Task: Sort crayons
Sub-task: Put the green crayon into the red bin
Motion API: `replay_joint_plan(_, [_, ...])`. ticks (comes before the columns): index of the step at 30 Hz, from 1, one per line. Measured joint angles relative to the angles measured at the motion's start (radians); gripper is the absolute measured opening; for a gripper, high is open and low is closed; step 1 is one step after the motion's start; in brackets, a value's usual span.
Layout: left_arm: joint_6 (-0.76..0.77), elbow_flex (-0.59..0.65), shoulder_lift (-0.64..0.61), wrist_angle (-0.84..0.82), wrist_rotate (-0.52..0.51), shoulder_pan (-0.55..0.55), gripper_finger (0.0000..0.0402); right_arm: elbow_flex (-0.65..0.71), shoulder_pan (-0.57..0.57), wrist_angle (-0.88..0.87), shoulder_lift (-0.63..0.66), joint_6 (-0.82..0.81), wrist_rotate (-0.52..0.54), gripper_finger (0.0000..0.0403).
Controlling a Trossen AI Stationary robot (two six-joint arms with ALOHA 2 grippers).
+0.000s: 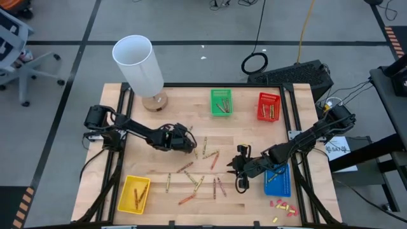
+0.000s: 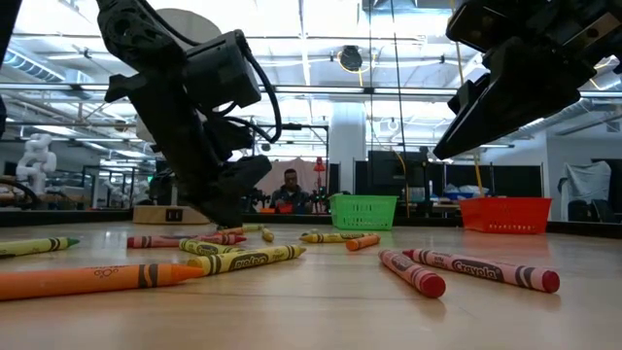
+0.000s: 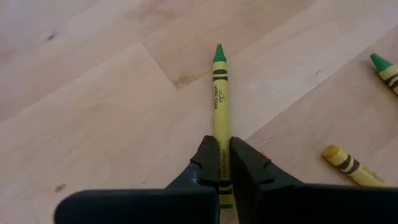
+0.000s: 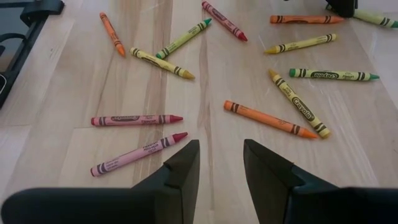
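Pale wooden table (image 1: 191, 137) | tall white cylinder on a round wooden base (image 1: 141, 67), 11 o'clock | green plastic basket (image 1: 221, 102), 12 o'clock | red plastic basket (image 1: 268, 106), 1 o'clock | blue plastic basket (image 1: 278, 180), 4 o'clock | yellow plastic basket (image 1: 134, 194), 7 o'clock | tiny red and yellow stubby bits (image 1: 283, 207), 5 o'clock | person (image 2: 290, 190) beyond the table's far edge.

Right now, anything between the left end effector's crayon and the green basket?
Nothing visible. The left end effector is shut on a yellow-green crayon lying on the table. Toward the green basket the wood is bare; loose crayons lie off that line.
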State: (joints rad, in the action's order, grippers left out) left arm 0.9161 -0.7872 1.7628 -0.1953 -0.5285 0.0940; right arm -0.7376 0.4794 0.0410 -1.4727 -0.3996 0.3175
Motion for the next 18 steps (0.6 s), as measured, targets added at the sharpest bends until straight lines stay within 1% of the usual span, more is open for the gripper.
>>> replay_joint_plan(2, [-0.035,-0.002,-0.010,-0.004,0.005,0.000,0.0011,0.000,0.000,0.000,0.000,0.000,0.006,0.0110])
replay_joint_plan(6, [-0.049,-0.010,-0.051,-0.008,0.016,0.000,0.0010,0.000,0.000,0.000,0.000,0.001,0.055,0.0110])
replay_joint_plan(11, [-0.146,-0.024,-0.103,-0.004,0.014,0.007,0.0009,0.000,-0.001,0.001,0.000,0.001,0.078,0.0110])
replay_joint_plan(15, [-0.291,-0.042,-0.134,0.010,0.039,0.039,0.0009,0.000,-0.001,0.001,0.000,0.001,0.078,0.0110])
replay_joint_plan(18, [-0.492,-0.060,-0.148,0.010,0.053,0.066,0.0009,0.000,-0.001,0.005,0.000,0.001,0.078,0.0110])
